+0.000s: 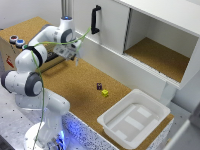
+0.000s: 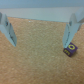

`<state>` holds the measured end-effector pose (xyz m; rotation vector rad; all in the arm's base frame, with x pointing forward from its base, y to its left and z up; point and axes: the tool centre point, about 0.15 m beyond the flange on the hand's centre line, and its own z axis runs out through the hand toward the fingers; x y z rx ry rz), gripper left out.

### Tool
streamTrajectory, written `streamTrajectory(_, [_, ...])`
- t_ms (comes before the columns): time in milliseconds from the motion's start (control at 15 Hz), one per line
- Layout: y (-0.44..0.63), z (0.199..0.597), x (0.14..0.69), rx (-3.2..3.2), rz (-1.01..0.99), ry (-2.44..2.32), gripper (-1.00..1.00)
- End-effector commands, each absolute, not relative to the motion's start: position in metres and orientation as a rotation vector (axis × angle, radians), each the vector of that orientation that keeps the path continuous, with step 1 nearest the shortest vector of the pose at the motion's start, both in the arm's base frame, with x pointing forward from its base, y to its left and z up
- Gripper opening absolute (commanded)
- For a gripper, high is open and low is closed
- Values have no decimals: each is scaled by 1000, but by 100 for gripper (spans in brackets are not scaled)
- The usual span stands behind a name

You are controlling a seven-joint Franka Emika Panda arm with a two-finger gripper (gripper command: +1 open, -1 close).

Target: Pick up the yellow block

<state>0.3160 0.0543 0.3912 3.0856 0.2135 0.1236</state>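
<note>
The yellow block (image 1: 105, 92) is a tiny bright cube lying on the cork tabletop, just beside an equally tiny dark maroon cube (image 1: 99, 86). My gripper (image 1: 76, 60) hangs well above the table, far toward the exterior view's left of both cubes, and holds nothing. In the wrist view the gripper (image 2: 39, 44) is open, with its two pale fingers (image 2: 71, 27) spread wide over bare cork. Near one fingertip a small blurred spot shows yellow (image 2: 72, 47) over a dark patch; the two cubes cannot be told apart there.
A white tub (image 1: 134, 117) stands near the table's corner at the exterior view's right, past the cubes. A white cabinet (image 1: 160, 40) with an open compartment and a black handle (image 1: 95, 20) runs along the back. A box with round buttons (image 1: 16, 41) sits at far left.
</note>
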Motion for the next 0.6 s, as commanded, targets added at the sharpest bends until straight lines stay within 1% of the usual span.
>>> streamTrajectory(0, [-32,368,344,3125,108,168,100])
streamTrajectory(200, [-75,372,353,3094,88,90,100])
streamTrajectory(333, [-97,372,357,3082,119,110,100])
streamTrajectory(533, [-119,353,351,3068,164,218,100])
